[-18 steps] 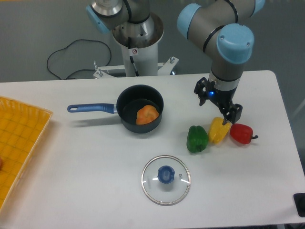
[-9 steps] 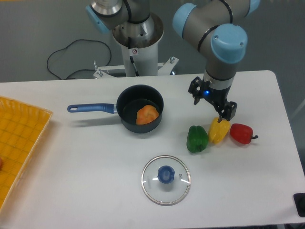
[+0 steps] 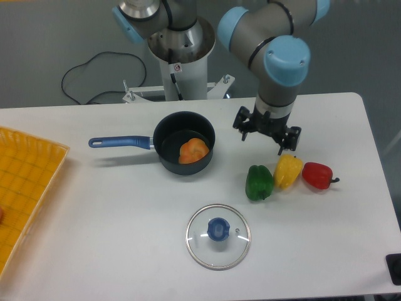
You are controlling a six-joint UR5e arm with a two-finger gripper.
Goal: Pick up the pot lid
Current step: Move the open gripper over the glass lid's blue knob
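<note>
Glass, by appearance: the pot lid [image 3: 214,256] lies flat on the table [image 3: 113,219], blue knob [image 3: 218,229] uppermost, near the green pepper [image 3: 258,185]. Gripper [image 3: 265,130] stands wide open, holding nothing. Expected handling: rigid, fairly light, slippery, breakable at the rim; recommended grip, both sides of the knob.

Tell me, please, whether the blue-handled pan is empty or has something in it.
Not empty: the pan holds an orange item, visible inside its black wall toward the right side.
</note>
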